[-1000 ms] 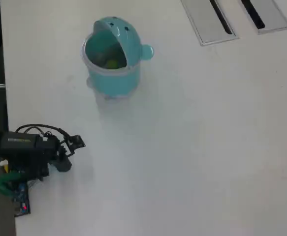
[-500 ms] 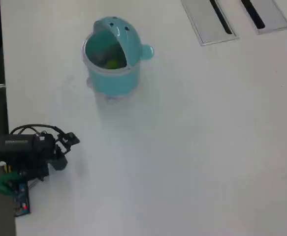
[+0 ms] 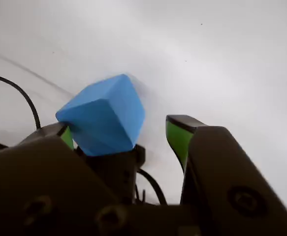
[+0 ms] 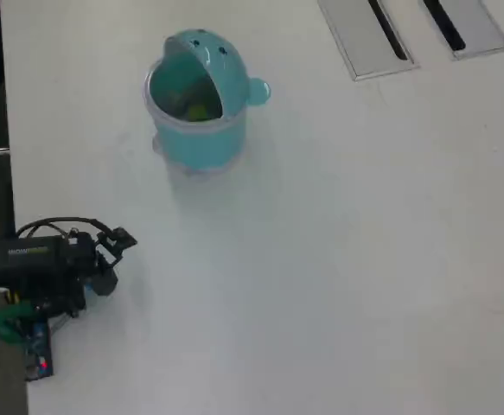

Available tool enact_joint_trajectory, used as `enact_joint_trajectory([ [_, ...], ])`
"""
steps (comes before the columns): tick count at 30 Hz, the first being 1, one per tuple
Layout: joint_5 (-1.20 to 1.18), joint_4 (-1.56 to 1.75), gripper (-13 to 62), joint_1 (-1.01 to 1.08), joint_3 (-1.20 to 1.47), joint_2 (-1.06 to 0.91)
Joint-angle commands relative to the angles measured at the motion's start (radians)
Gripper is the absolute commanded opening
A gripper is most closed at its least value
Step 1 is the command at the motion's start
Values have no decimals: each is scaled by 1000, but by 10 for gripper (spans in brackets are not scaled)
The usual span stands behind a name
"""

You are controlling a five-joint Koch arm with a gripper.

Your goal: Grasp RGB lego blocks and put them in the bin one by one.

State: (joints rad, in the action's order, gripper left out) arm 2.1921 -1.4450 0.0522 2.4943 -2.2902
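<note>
Bin [image 4: 195,130], lid swung back, holds a yellow-green block [image 4: 197,111]; red block not visible. Blue block [image 3: 103,115] rests against the left finger of the gripper [image 3: 123,135]; jaws apart, no clamp evident. Blue remains to bin.

Even, bright light fills both views — the white table [image 4: 338,259] reads pale grey-blue from overhead, with no hard glare. The bin [image 4: 195,108] casts only a faint, soft shadow toward the lower edge. The overhead picture is slightly soft and low in contrast. In the wrist view the blue block [image 3: 103,115] is fairly sharp, while the dark gripper [image 3: 128,135] parts close to the lens are blurred — the table behind fades to a smooth gradient
</note>
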Motion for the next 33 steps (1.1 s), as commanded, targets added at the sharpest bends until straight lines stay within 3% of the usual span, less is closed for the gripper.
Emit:
enact_joint_trajectory([
  [1, 17, -115, 345, -5, 41, -74],
  [12, 23, -115, 323, -37, 152, -60],
  [18, -54, 49, 109, -25, -35, 0],
  [21, -104, 60, 92, -43, -115, 18],
  [25, -140, 60, 112, -81, -181, 29],
  [29, -141, 51, 318, -120, -183, 15],
  [33, -140, -64, 350, -155, -215, -12],
])
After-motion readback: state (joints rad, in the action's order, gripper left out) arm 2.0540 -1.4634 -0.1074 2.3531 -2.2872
